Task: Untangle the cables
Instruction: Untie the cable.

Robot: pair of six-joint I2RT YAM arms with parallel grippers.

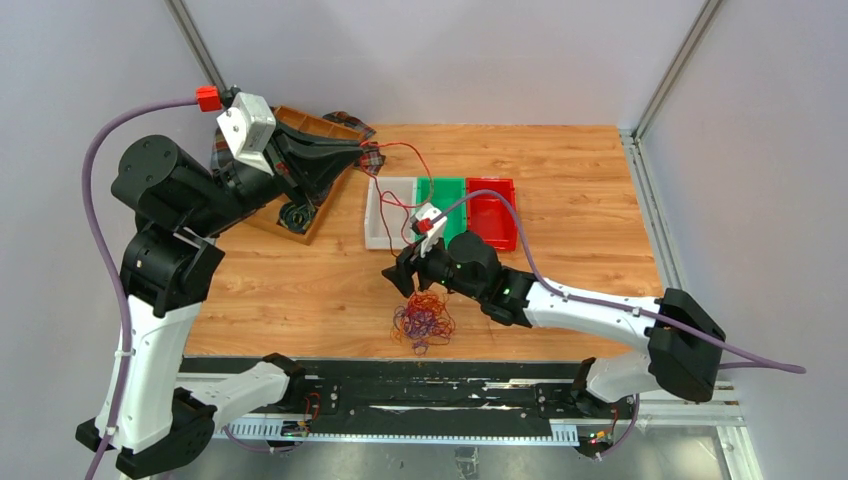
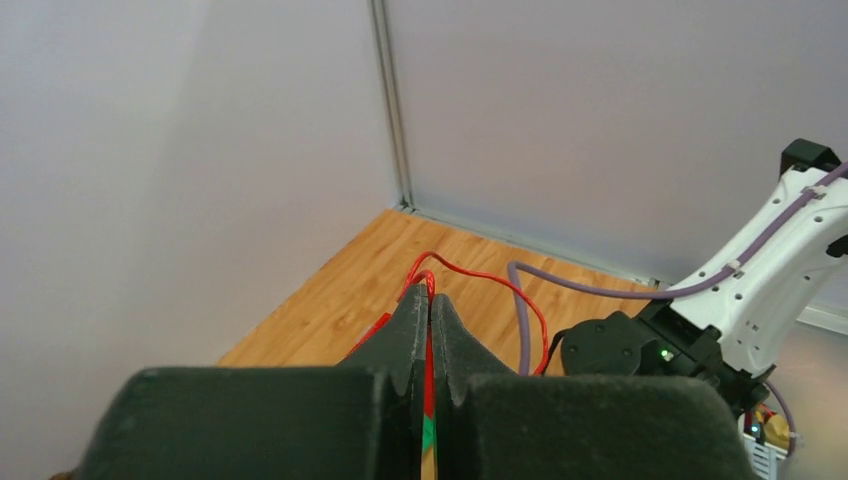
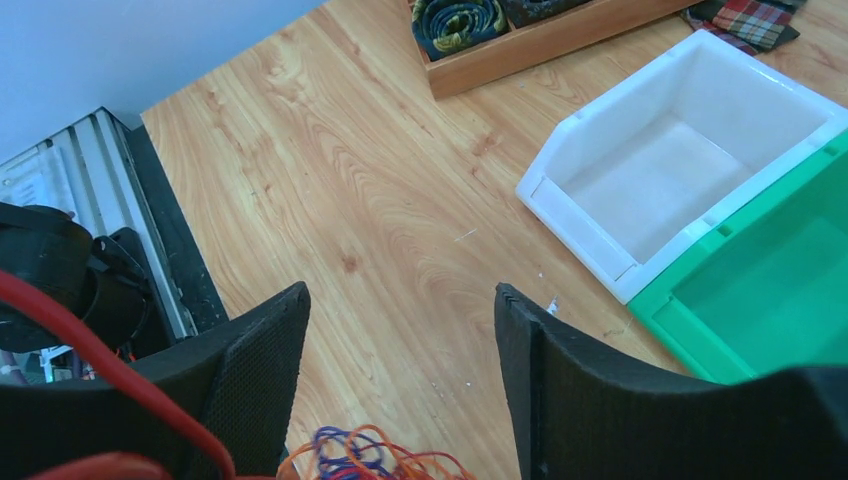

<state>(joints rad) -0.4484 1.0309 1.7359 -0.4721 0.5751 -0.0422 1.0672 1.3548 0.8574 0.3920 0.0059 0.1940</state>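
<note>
Pull gently: left end effector (image 2: 430, 303), clamped on a red cable (image 2: 455, 264); right end effector (image 3: 400, 297), wide open and empty, should pin the cable clump (image 1: 423, 320), lower centre.

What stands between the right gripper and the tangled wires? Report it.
Nothing visible. The open right gripper hovers just above the wire clump; only one red strand passes beside one finger.
</note>
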